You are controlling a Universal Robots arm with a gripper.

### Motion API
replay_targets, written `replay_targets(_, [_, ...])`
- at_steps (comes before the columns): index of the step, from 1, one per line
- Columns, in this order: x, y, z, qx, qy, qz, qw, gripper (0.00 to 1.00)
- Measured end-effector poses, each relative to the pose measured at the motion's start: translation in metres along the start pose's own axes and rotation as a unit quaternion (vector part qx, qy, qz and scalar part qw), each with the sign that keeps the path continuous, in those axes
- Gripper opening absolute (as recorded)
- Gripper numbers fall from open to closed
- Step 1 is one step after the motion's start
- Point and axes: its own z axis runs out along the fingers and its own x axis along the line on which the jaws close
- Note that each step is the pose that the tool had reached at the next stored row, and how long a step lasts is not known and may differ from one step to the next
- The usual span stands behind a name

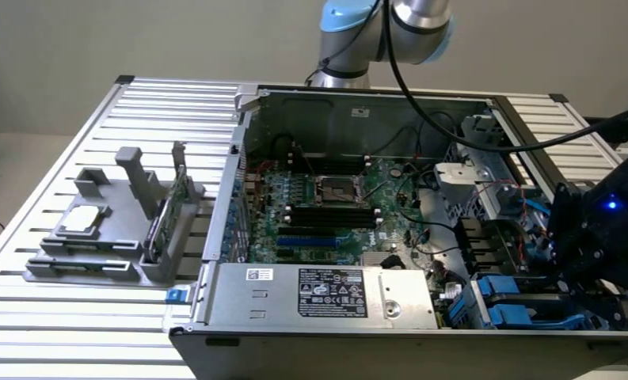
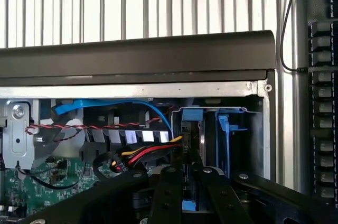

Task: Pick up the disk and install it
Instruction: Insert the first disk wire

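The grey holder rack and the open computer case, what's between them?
In the exterior view, bare slatted table separates the grey holder rack from the computer case.

arm [image 1: 398, 24]: silver tube, light-blue joint caps | black cable | end effector [image 2: 185, 192]: black, bolted linkages

An open computer case [image 1: 253, 107] with a green motherboard [image 1: 329, 210] and a labelled power supply [image 1: 325, 291] is seen on a slatted table [image 1: 70, 332], beside a grey rack [image 1: 134, 229].
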Motion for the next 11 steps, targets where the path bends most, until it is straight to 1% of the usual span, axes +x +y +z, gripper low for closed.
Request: replay_targets(11, [0.0001, -0.0003, 0.0001, -0.0012, -0.0019, 0.006, 1.0, 0.17])
